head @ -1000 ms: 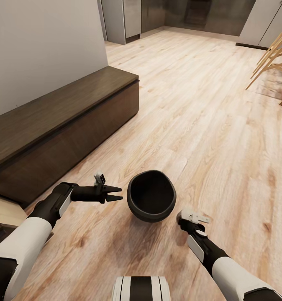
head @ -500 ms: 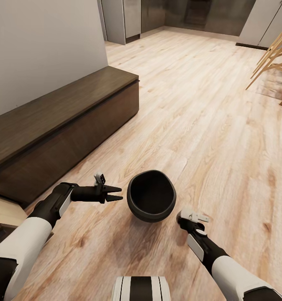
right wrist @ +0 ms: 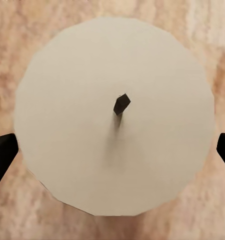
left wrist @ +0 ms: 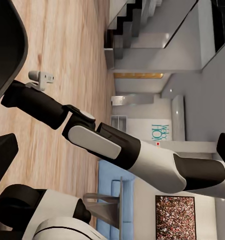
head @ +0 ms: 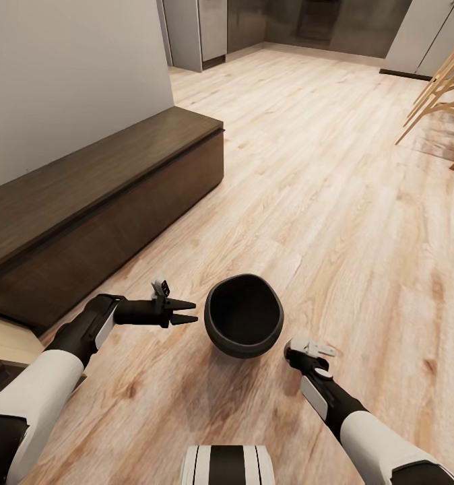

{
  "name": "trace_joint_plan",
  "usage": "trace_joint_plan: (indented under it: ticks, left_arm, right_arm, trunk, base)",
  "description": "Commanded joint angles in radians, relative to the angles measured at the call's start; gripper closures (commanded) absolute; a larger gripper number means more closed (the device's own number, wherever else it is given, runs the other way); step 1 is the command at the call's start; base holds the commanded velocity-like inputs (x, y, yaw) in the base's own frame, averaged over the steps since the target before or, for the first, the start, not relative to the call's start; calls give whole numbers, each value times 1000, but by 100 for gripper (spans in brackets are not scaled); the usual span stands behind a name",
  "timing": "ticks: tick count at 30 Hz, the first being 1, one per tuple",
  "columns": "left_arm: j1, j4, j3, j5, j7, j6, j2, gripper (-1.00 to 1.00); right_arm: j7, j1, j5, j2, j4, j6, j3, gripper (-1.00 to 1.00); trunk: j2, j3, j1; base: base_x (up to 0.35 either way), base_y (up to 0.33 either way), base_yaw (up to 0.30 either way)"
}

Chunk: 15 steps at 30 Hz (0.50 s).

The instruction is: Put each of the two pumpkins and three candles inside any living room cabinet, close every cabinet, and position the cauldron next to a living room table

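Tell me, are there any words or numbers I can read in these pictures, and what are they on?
Teal letters on a white wall far back in the left wrist view: too blurred and cut off to read.
The framed speckled picture in that view: a pattern, no words.
The cauldron, the cabinet, the candle and both hands: no words or numbers on them.

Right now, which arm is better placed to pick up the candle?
The right. In the right wrist view the right gripper is open, with a fingertip on each side of the cream candle standing on the wood floor. The left gripper points at the cauldron instead.
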<state>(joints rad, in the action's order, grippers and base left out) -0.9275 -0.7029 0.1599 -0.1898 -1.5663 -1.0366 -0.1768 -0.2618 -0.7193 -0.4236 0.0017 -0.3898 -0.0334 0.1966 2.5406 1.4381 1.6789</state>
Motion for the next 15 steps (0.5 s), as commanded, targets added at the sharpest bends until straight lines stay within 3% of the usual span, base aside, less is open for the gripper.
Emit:
trace_joint_plan:
  ticks: [1, 15]
  left_arm:
    - [-1, 0, 4, -2, -5, -11, -1, -100]
    - [-1, -1, 4, -2, -5, -11, -1, -100]
  right_arm:
    - [-7, -1, -10, -1, 0, -3, 9, -100]
    - [-5, -15, -7, 0, 0, -3, 10, -100]
  trunk:
    - [0, 1, 0]
    - [0, 1, 0]
  base:
    - [0, 0, 0]
    - [0, 0, 0]
